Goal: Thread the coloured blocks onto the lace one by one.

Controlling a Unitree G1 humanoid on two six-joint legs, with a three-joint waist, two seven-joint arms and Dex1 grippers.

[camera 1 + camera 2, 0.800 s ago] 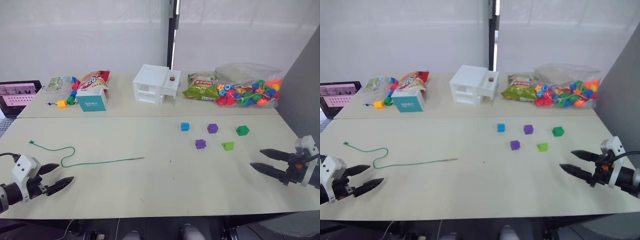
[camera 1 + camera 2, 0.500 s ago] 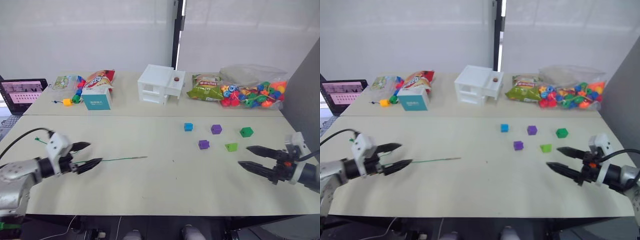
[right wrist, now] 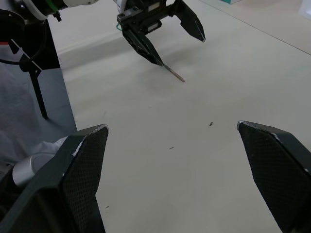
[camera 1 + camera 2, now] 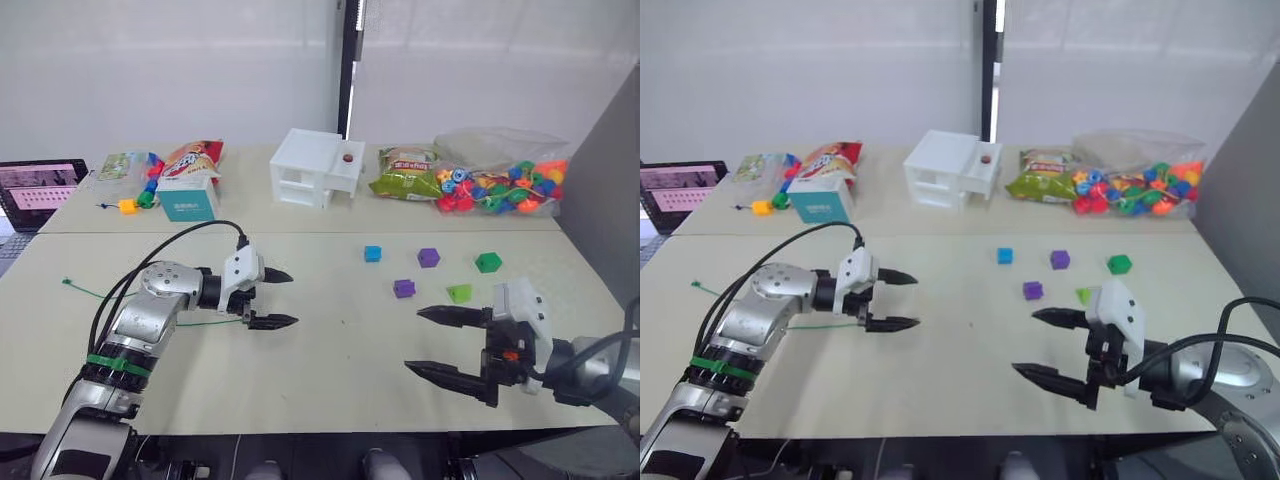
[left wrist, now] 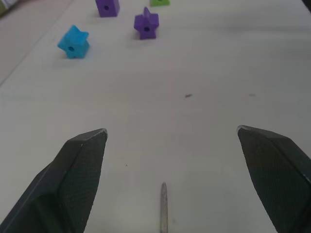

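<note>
The lace (image 4: 97,294) is a thin green cord on the table's left half, its knot at the far left. Its stiff brownish tip (image 5: 164,206) lies on the table between the open fingers of my left gripper (image 4: 288,298), untouched. Right of centre sit the coloured blocks: a blue one (image 4: 372,253), two purple ones (image 4: 429,257) (image 4: 404,288), a dark green one (image 4: 488,262) and a light green wedge (image 4: 459,293). My right gripper (image 4: 415,339) hangs open and empty just in front of the wedge, fingers pointing left.
Along the back stand a white box house (image 4: 314,167), a teal box (image 4: 186,197), snack bags (image 4: 405,173), a clear bag of beads (image 4: 500,185) and a screen (image 4: 35,185). A bead chain with a yellow block (image 4: 125,206) lies back left. A grey panel (image 4: 610,170) borders the right.
My left gripper has swung in from the left edge to straddle the lace's tip. My right gripper has moved left, inward over the table. Both remain open.
</note>
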